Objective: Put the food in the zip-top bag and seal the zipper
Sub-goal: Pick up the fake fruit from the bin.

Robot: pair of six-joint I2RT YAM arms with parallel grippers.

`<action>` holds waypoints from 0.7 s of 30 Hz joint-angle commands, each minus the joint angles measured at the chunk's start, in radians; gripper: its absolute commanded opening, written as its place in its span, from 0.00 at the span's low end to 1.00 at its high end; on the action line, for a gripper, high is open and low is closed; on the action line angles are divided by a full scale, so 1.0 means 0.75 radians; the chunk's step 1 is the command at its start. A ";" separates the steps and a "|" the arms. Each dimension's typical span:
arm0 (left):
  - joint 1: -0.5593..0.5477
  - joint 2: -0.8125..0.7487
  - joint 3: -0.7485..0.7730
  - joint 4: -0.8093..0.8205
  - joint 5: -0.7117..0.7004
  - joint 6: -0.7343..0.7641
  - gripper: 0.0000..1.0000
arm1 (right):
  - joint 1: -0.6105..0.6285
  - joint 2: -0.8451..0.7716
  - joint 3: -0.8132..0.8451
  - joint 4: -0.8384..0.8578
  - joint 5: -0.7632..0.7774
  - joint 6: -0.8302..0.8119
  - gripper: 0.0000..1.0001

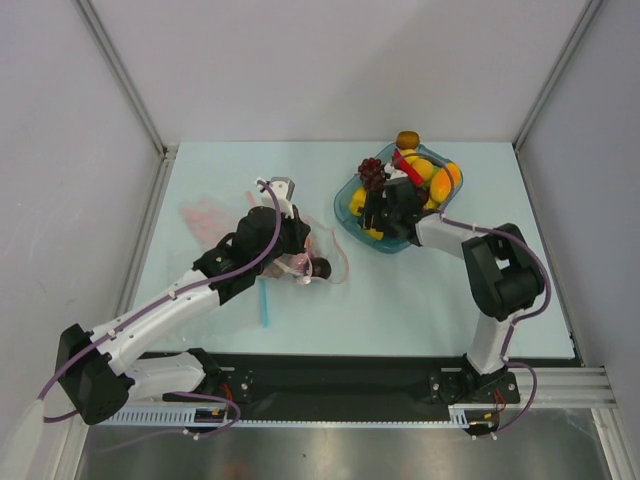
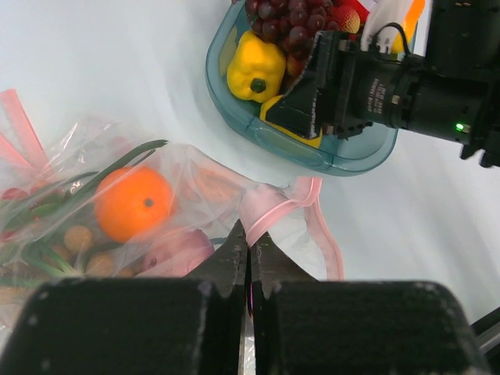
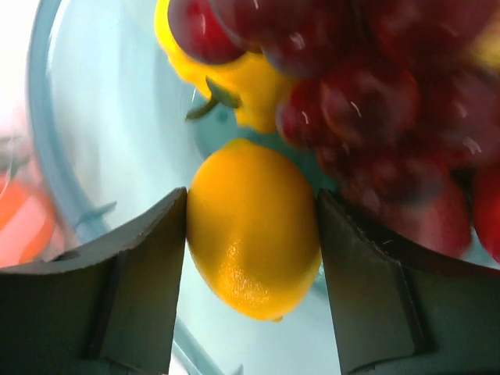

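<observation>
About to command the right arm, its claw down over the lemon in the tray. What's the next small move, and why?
Probably lift the lemon out of the tray: the right claw's fingers have already closed on the lemon's sides. The left claw pinches the pink edge of the bag.

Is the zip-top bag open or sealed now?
Open: at the bag mouth the two pink zipper strips curve apart in a loop, and the left fingers pinch one edge.

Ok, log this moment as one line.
left gripper: shut on bag mouth | right gripper: closed on lemon in tray | bag: open, orange inside
</observation>
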 commanded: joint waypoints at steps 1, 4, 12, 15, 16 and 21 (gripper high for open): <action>-0.005 -0.012 0.003 0.050 0.005 -0.021 0.02 | 0.011 -0.224 -0.110 0.056 -0.072 0.038 0.56; -0.005 -0.012 0.003 0.050 0.005 -0.021 0.02 | 0.031 -0.393 -0.204 0.104 -0.090 0.046 0.56; -0.005 -0.014 0.003 0.046 0.005 -0.021 0.01 | 0.136 -0.772 -0.438 0.304 -0.199 -0.009 0.53; -0.005 -0.016 0.007 0.042 -0.001 -0.021 0.02 | 0.219 -0.882 -0.524 0.455 -0.270 -0.080 0.51; -0.005 -0.022 0.009 0.038 -0.001 -0.019 0.02 | 0.248 -0.901 -0.540 0.514 -0.280 -0.105 0.52; -0.005 -0.041 0.022 0.020 0.005 -0.013 0.02 | 0.399 -0.993 -0.642 0.680 -0.336 -0.230 0.53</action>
